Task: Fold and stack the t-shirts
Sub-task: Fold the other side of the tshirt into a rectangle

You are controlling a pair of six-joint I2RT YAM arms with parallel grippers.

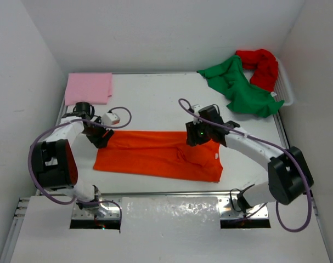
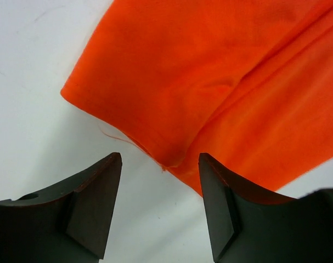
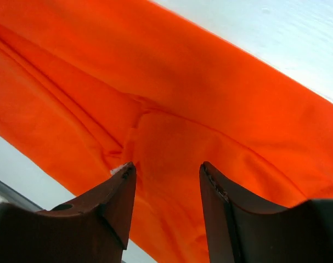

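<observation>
Shows a bright orange soft cloth t-shirt (image 1: 161, 156) folded into a long creased band, one corner just beyond the spread, empty left pincer (image 2: 158, 161), the other end directly beneath the spread right pincer (image 3: 167, 167).

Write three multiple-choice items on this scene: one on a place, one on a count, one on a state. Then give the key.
1. Where does the pink shirt lie?
A. At the far-left corner of the table
B. At the far right
C. Between the arm bases

2. How many shirts show in the top view?
A. Two
B. Three
C. Four

3. How do the left arm's jaws stand?
A. Shut on cloth
B. Open, with nothing between them
C. Out of view

Key:
1 A: the pink shirt sits in that far-left corner.
2 C: there are four, the pink shirt, orange shirt, green shirt and red shirt.
3 B: the left wrist view shows a bare gap, with the orange shirt's edge beyond it.
</observation>
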